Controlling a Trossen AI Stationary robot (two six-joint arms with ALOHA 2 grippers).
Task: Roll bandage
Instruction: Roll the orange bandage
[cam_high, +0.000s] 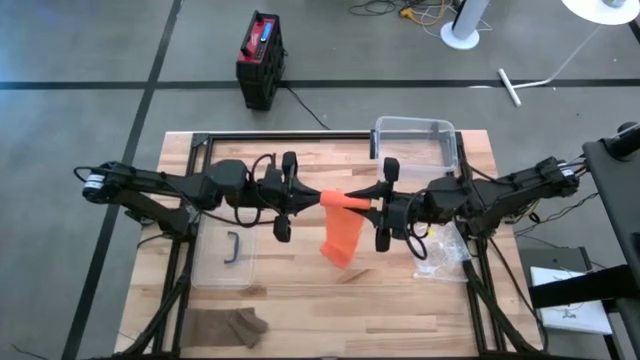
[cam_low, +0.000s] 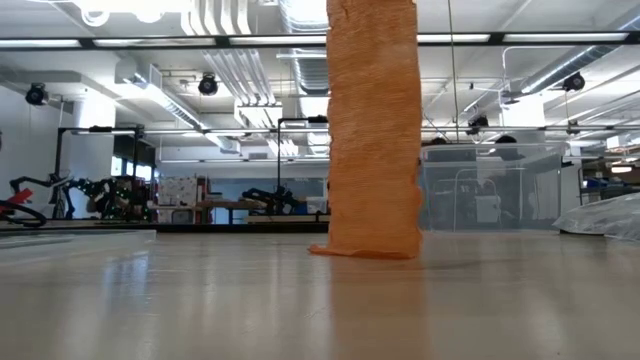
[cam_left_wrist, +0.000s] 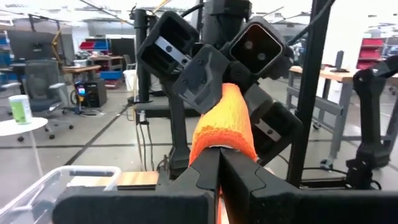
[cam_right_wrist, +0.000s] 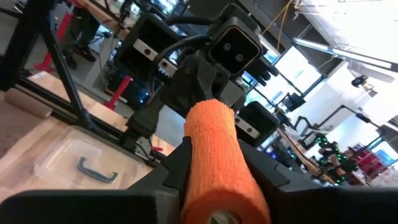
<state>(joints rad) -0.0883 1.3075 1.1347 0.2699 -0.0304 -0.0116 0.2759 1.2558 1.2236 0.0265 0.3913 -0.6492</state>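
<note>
Far left of table (cam_high: 300, 320): brown cloth (cam_high: 228, 326) near the front edge; flat clear lid (cam_high: 226, 262) with a dark handle behind it.

Left end effector (cam_high: 312, 198), left of table centre, raised: fingers pressed together, pinching the end of the orange bandage (cam_high: 343, 232). Left wrist view confirms the closed fingers (cam_left_wrist: 205, 177) nipping the bandage (cam_left_wrist: 225, 124).

Centre: rolled part of the bandage spans between the two end effectors; loose tail hangs down, its end resting on the table in low view (cam_low: 372, 130).

Right end effector (cam_high: 378, 203), just right of centre, facing the left one: jaws part spread, gripping the roll (cam_right_wrist: 219, 158) on both sides.

Right: clear bin (cam_high: 417, 143) at the back edge; crumpled plastic bag (cam_high: 442, 252) near the right arm.
</note>
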